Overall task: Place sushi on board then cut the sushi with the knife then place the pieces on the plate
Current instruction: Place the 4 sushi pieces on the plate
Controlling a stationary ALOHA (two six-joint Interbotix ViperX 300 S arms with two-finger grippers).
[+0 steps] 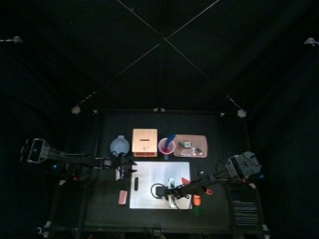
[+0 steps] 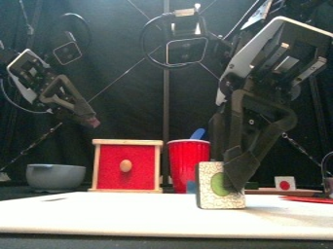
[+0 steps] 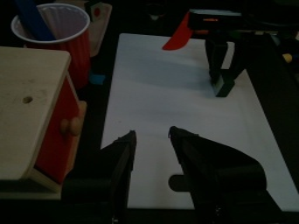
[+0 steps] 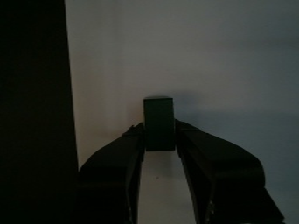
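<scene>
A dark green sushi roll (image 2: 220,186) stands on the white cutting board (image 1: 149,175), pale face toward the front. My right gripper (image 2: 232,167) comes down from the right and is shut on the roll (image 4: 158,118); its jaws press both sides. My left gripper (image 3: 152,147) hovers open over the board's left end with nothing between its fingers. A red cup (image 2: 189,163) behind the board holds the blue knife (image 3: 38,19). A red knife blade (image 3: 181,37) shows by the board's right end. The pink tray (image 1: 191,146) lies at the back right.
The wooden box with its red drawer front (image 2: 127,165) stands left of the cup. A blue-grey bowl (image 2: 56,176) sits further left. A small red piece (image 1: 122,196) lies on the table left of the board.
</scene>
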